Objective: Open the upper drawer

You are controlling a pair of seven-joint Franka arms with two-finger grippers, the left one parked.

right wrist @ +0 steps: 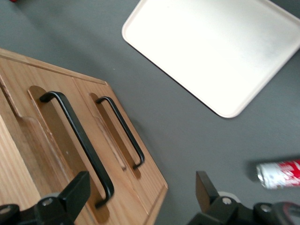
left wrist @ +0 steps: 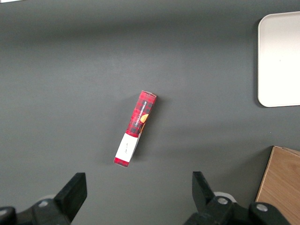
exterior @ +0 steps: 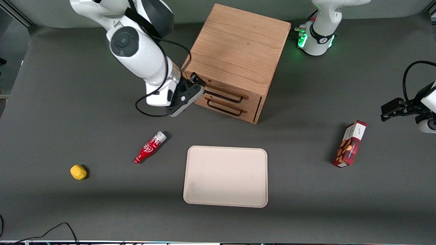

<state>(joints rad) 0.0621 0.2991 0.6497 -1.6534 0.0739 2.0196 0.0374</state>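
The light oak cabinet [exterior: 238, 47] stands at the back middle of the table, both drawers shut. The upper drawer [exterior: 251, 96] has a long black wire handle [exterior: 224, 96], with the lower drawer's handle [exterior: 226, 109] just under it. My right gripper [exterior: 200, 86] is open and empty, close in front of the upper drawer at the working arm's end of its handle. In the right wrist view the upper handle [right wrist: 77, 140] ends between the open fingers of the gripper [right wrist: 140, 187], close to one finger [right wrist: 70, 194]. The lower handle [right wrist: 123, 132] lies nearer the table.
A cream tray [exterior: 225, 177] lies in front of the cabinet, nearer the front camera. A red bottle [exterior: 150, 147] and a yellow lump [exterior: 78, 172] lie toward the working arm's end. A red snack box [exterior: 351, 144] stands toward the parked arm's end.
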